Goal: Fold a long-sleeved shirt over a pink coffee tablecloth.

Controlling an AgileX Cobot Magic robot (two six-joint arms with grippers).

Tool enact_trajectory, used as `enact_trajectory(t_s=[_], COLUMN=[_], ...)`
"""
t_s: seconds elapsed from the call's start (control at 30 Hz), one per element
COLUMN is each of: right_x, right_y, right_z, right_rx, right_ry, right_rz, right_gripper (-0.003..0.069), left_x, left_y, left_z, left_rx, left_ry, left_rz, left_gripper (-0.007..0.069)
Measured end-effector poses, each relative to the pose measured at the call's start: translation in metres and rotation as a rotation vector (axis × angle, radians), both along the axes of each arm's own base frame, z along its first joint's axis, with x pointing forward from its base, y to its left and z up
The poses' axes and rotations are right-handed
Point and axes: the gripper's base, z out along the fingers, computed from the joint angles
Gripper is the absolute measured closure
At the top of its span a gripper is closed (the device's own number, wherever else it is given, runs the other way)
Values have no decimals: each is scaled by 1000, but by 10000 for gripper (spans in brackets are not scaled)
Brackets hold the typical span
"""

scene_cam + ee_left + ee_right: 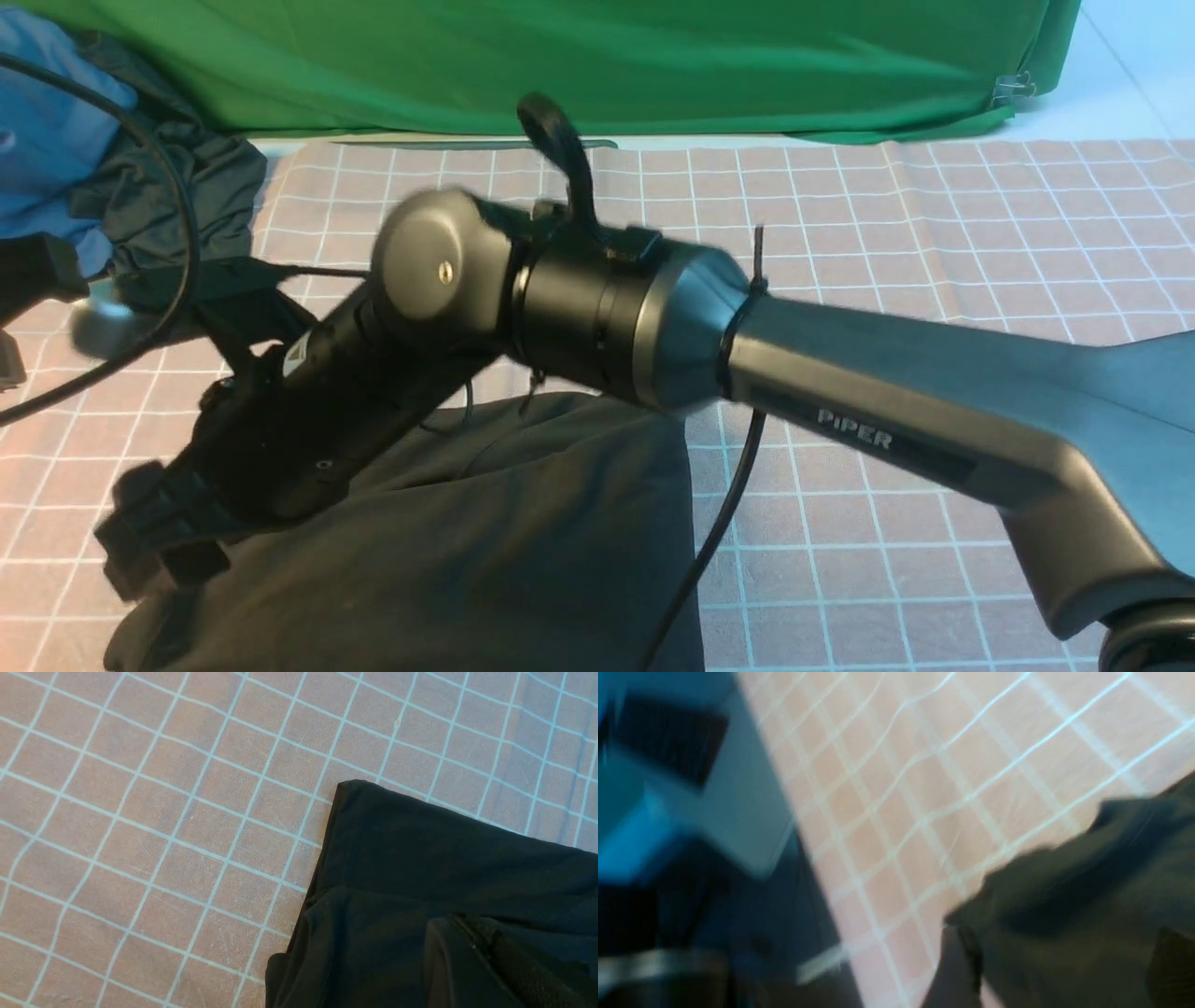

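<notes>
Jaws: in the front view I cannot see my right gripper [154,537] well enough to call it spread or closed as it sits blurred at 8 o'clock over the long-sleeved shirt [485,541], which lies folded at 6 o'clock on the pink coffee tablecloth [934,280]. Left wrist view: left jaws unseen, reckoned pressed together; shirt corner at 4 o'clock. Right wrist view: smeared; I judge flattening that fold before releasing matters most.
</notes>
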Motion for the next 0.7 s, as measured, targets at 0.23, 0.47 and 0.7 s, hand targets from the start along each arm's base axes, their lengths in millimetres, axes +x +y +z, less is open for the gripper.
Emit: enact_trajectory(t_s=[0.23,0.47,0.7], right_x=[42,100,129], right_y=[-61,-137,-206], right_z=[44,73,40], right_rx=[-283,-414,-543], right_ry=[-258,-401,-274], right_rz=[81,-116,-216], right_gripper=[169,223,226], left_x=[0,21,68], left_y=[-6,-19,-44], left_z=[-2,-18,-59], left_rx=[-74,-144,-241], left_ry=[18,116,272], left_rz=[-11,-59,-196], left_gripper=[610,610,610])
